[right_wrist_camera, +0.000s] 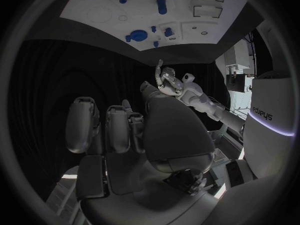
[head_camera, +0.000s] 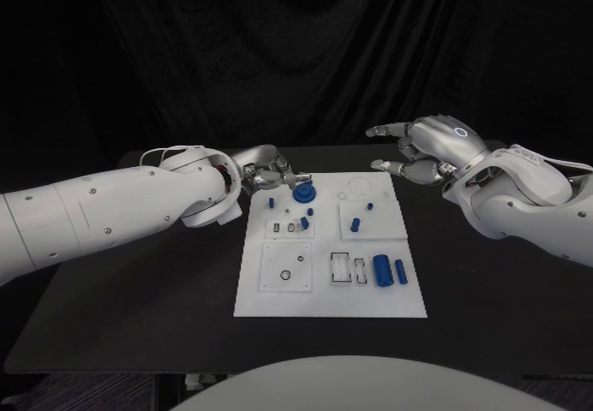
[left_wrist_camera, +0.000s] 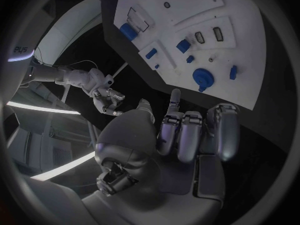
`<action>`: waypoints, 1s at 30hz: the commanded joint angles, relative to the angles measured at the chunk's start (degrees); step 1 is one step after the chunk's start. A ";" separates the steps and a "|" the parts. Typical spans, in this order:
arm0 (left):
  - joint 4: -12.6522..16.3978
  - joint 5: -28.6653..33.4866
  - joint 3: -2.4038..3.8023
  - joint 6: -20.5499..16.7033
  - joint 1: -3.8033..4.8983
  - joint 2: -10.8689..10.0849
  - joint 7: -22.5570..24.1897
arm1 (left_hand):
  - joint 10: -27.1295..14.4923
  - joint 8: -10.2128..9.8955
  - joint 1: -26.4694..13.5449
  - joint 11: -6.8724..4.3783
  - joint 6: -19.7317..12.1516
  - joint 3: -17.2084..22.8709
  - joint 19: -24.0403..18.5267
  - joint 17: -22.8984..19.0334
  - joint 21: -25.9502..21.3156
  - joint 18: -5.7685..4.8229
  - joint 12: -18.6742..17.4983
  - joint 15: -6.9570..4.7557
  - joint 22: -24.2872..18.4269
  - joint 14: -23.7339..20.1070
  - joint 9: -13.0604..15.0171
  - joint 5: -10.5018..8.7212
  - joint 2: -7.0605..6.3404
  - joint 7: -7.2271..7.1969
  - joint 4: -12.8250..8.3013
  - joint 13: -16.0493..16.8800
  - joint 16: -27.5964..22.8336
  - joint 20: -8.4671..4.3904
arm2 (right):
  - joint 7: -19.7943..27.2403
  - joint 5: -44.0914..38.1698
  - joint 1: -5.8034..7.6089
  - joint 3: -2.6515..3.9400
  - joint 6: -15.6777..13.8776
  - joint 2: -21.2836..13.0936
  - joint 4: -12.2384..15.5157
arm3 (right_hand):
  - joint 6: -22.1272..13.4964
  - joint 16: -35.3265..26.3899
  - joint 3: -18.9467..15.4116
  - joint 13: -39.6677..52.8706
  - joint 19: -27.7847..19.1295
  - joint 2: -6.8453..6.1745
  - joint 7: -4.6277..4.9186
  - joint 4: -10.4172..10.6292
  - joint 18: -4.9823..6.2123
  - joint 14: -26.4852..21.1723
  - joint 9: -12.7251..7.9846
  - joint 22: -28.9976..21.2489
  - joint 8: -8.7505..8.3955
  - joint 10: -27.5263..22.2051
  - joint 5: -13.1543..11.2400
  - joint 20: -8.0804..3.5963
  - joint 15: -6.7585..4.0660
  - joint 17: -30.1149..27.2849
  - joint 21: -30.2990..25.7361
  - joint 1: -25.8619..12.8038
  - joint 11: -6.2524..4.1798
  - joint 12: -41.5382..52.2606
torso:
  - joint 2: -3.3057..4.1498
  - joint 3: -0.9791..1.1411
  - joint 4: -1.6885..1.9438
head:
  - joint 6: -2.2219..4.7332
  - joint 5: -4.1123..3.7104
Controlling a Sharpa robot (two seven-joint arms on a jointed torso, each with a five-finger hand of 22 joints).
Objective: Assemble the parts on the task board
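A: Where does the task board (head_camera: 332, 295) sit?

B: In the middle of the black surface (head_camera: 136, 291), lying flat. I'll place everything else against it.

A: And the blue parts?

B: A round blue disc part (head_camera: 305, 193) sits near the board's far left corner. A small blue peg (head_camera: 272, 203) stands just to the disc's left, still on the board, and a blue cylinder (head_camera: 383, 270) lies on the board's near right portion, with a thinner blue pin (head_camera: 400, 271) just beside it. Another blue peg (head_camera: 355, 225) stands right of the board's centre.

A: The left hand?

B: The left hand (head_camera: 262, 175) is at the board's far left corner, just beside the disc. In the head view its fingers seem close to touching the disc, but I can't tell for sure. From its wrist camera the fingers (left_wrist_camera: 187, 135) are apart and loosely curled, holding nothing.

A: The right one?

B: The right hand (head_camera: 427, 147) hovers off the board's far right corner, above the surface, fingers apart and empty, one finger pointing toward the board's far edge.
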 commanded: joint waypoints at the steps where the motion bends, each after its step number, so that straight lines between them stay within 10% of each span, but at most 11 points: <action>1: 0.32 -3.59 0.07 5.13 0.06 0.81 -9.77 | 5.99 0.89 0.78 -0.54 -0.75 -0.04 1.42 15.05 1.15 -0.91 -0.05 -0.55 6.95 6.06 2.23 0.67 -0.06 -0.25 -0.21 14.95 0.15 -0.14 | -0.59 0.93 -0.14 0.04 0.58 -0.16 -0.04 | 0.41 -0.20 0.00 14.19 0.00 0.35 0.08 -0.39 0.24 3.90 -0.17 8.99 -0.16 4.88 0.81 0.26 0.43 5.64 -0.35 0.27 0.45 -0.40 | 0.06 0.47 -0.35 | 0.00 -0.07; 19: -0.72 -8.06 0.07 12.20 -0.02 6.23 -23.17 | 5.99 8.47 2.90 -3.36 0.84 3.54 2.86 15.05 1.65 -1.23 -0.05 -3.22 8.80 6.06 18.84 5.79 -1.14 -3.22 -1.35 14.95 0.15 -2.61 | -0.87 1.51 -0.18 0.03 2.04 0.01 -0.97 | 0.80 -0.13 0.24 14.10 0.06 0.48 0.12 -0.90 0.24 3.93 -0.63 9.11 -0.21 4.78 3.10 0.31 0.45 5.70 -0.37 0.69 0.48 -0.50 | 0.20 0.38 -0.83 | 0.00 0.73; 30: -1.56 -8.34 0.06 12.34 -0.30 7.81 -24.62 | 5.99 8.26 0.56 -4.30 3.10 3.19 3.07 15.05 1.52 -1.24 -0.05 -4.19 8.84 6.06 21.93 4.67 -1.40 -4.15 -0.15 14.95 0.15 -3.57 | -1.28 1.52 -0.19 0.03 2.66 -0.02 -1.20 | 0.91 -0.13 0.27 13.99 0.04 0.47 0.14 -0.97 0.26 3.93 -0.68 9.10 -0.21 4.65 3.41 0.31 0.45 5.70 -0.48 0.72 0.48 -0.62 | 0.28 0.54 -0.85 | 0.00 0.50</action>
